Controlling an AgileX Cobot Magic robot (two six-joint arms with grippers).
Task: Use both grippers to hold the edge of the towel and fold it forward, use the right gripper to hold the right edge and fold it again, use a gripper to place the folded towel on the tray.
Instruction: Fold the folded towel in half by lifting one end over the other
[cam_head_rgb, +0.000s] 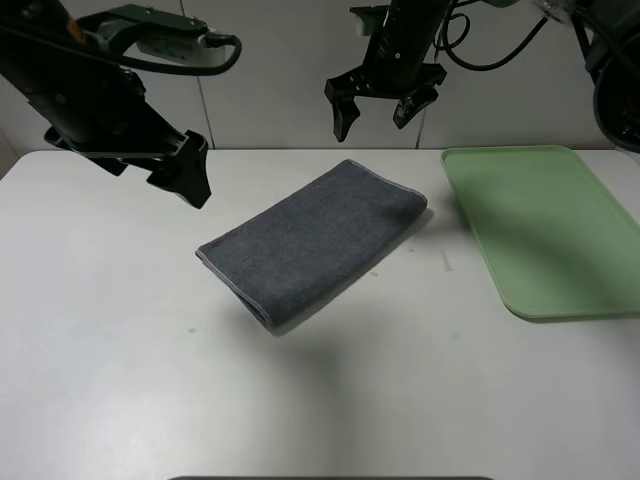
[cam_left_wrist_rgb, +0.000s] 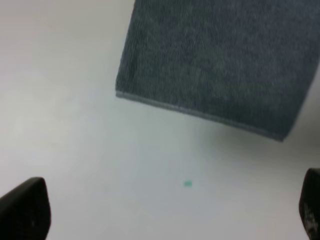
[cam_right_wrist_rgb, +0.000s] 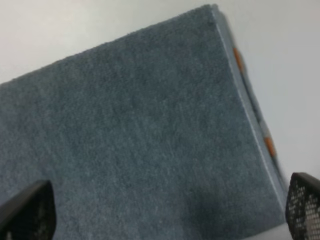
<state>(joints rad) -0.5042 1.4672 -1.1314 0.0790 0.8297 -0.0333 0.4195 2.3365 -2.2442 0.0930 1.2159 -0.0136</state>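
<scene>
White table is carrying two things. The towel is lying folded, set at a slant near the middle. The tray is sitting flat to the right of it, apart, with a strip of bare table showing between them. The edge of the towel is showing as a thin pale hem along the near-left end. In the right wrist view, orange stripe marks are peeking out along the side of the layers. A small green speck is sitting on the table just off the towel's hemmed end.

Left gripper: the wrist view is showing both fingertips spread wide at the picture's edges, gripping nothing and touching nothing. It is hanging above bare table beside the towel's left end. Its arm is slanting down from the upper left.

Right gripper: the fingers are splayed well apart and empty, pointing downward. It is hovering clear above the towel's far end. Its arm is hanging near-vertical from the top of the high view.
</scene>
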